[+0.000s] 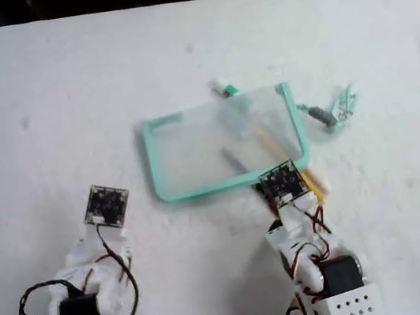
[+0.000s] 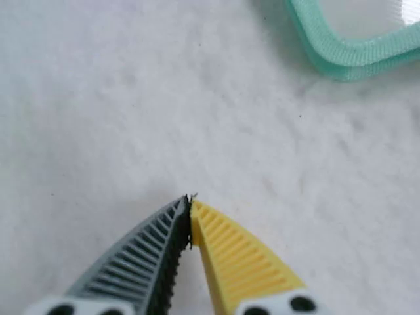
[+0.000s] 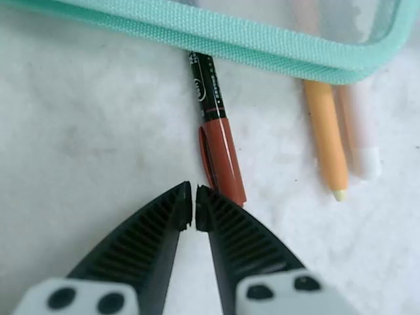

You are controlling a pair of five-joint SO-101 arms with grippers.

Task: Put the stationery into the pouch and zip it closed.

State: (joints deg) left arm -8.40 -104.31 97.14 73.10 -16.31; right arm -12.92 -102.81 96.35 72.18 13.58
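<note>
R pincer (image 3: 194,207): jaws shut tip to tip, nothing in them. It hangs low over the table (image 1: 64,93), tips just beside the cap end of the red-capped pen (image 3: 220,151). L pincer (image 2: 190,210): also shut and empty, over bare table, near a corner of the pouch (image 2: 341,56) but not touching it.

Pouch is clear w/ teal edging, flat at mid-table. Three items poke out past its near edge: red-capped pen, orange pencil (image 3: 325,138), pale pen (image 3: 364,151). Can't tell if the rest of each is inside or under the pouch. Zip pull (image 1: 337,109) lies off the pouch's far-right corner.

Risks, as I judge them:
- If I go in w/ jaws shut I'd shove the pen, not grip it. It's round, so prob. rolls or skews off.
- Nothing pins the pouch. Pushing items in from my R side could slide the whole pouch away, since L isn't on it.
- Zipping w/ ends poking out would jam the slider on them.
- Pencil and pale pen lie side by side, so a grab may take both or flick one.

Writing: small pale print on pen's black barrel, left unread. No other labels seen.
</note>
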